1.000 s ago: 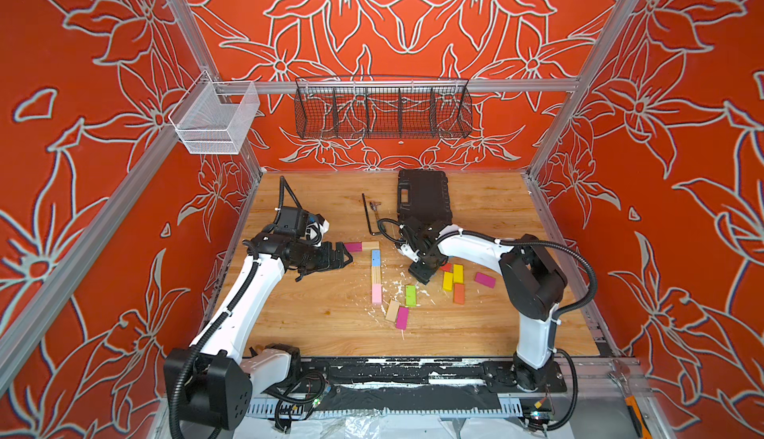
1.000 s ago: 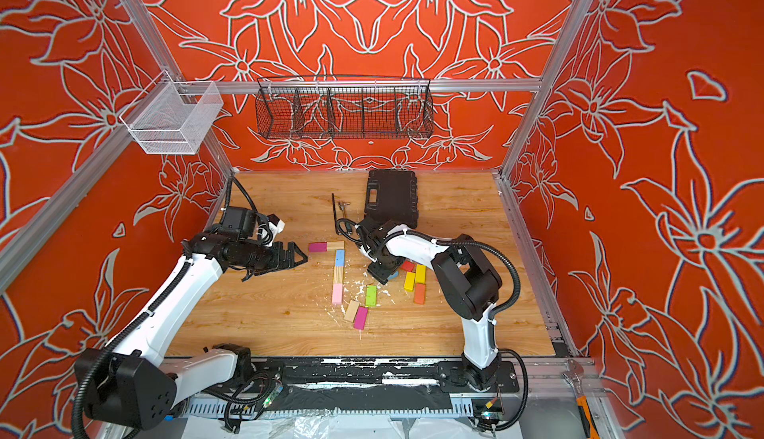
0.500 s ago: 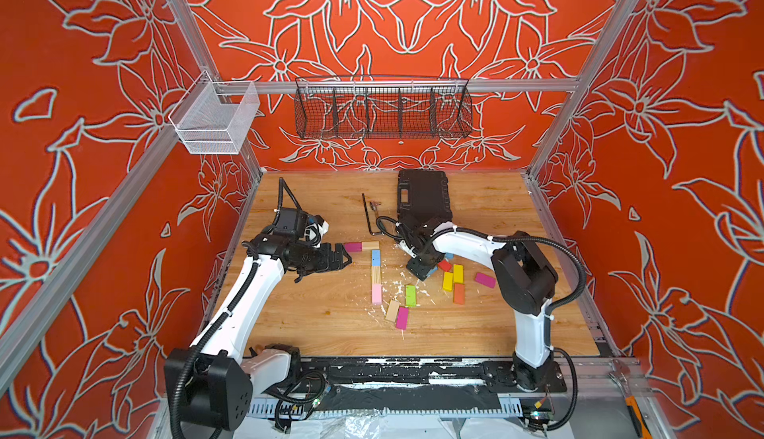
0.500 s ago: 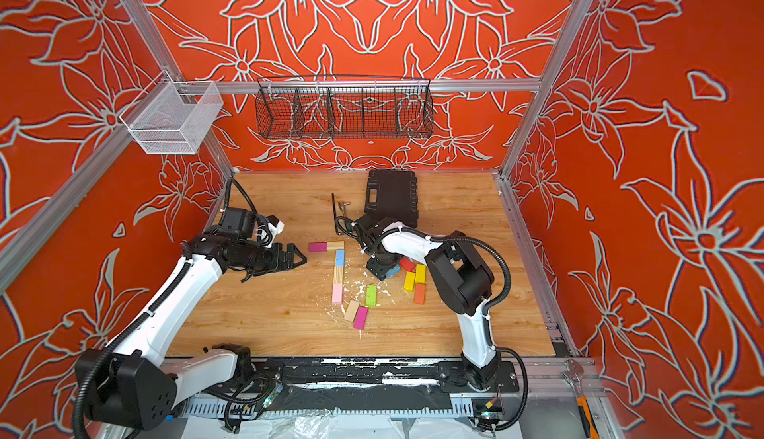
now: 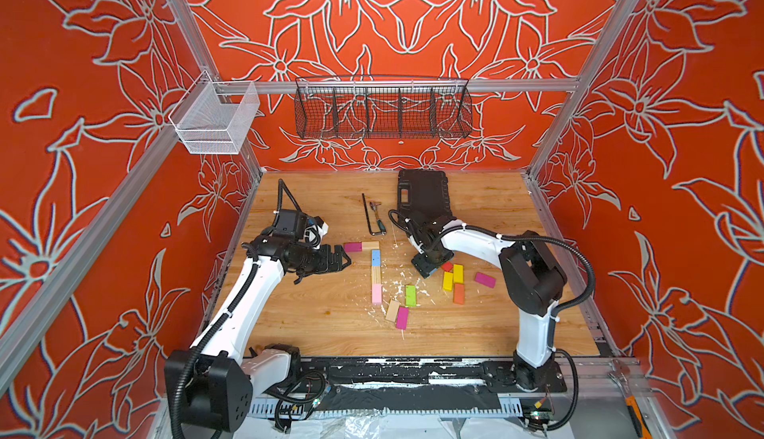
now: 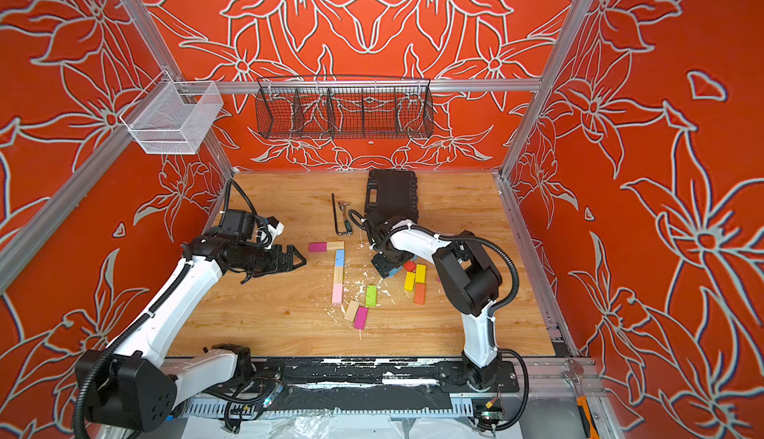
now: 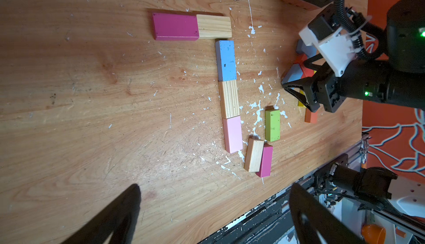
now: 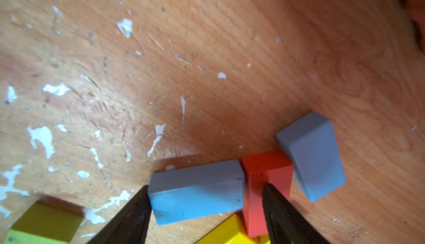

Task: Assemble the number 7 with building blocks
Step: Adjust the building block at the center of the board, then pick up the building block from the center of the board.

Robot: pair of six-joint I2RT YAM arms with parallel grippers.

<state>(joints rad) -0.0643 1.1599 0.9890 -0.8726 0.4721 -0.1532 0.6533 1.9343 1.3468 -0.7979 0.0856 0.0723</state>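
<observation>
**Right hand** [image 8: 204,186] low over the spare blocks, jaws apart along the length of a loose blue block [image 8: 195,192] that lies flat on the counter [image 8: 207,70]. One finger [image 8: 128,219] touches one end of the block. The opposite finger [image 8: 287,219] stands past the other end, in front of a red block [image 8: 266,167] that abuts it. Whether the fingers press cannot be told; the block is not lifted. A second blue block [image 8: 312,155] appears to touch the red one just outside that finger, and a yellow block [image 8: 230,231] lies close beneath the hand.

**Left hand** [image 5: 345,257], jaws wide and empty, hovers just beside the magenta block [image 5: 352,246] that ends the bar of the 7 [image 7: 228,98]. The 7 lies between the two hands, two blocks across and three down with ends touching. It looks complete.

**Step in hand**, as judged: handling one spare block beside the finished figure.
- The grip should take the blue block alone, so the outer finger needs to settle between blue and red rather than behind the red.
- A slow closure would let the red block slide aside instead of being pinched in line.
- A straight lift would avoid dragging the neighbours, since loose blocks probably skid easily on this smooth counter.
- Any carry is best routed away from the stem of the 7, on the side away from the left hand.
- The left hand is best held clear, because a brush against the magenta block would break the bar.
</observation>
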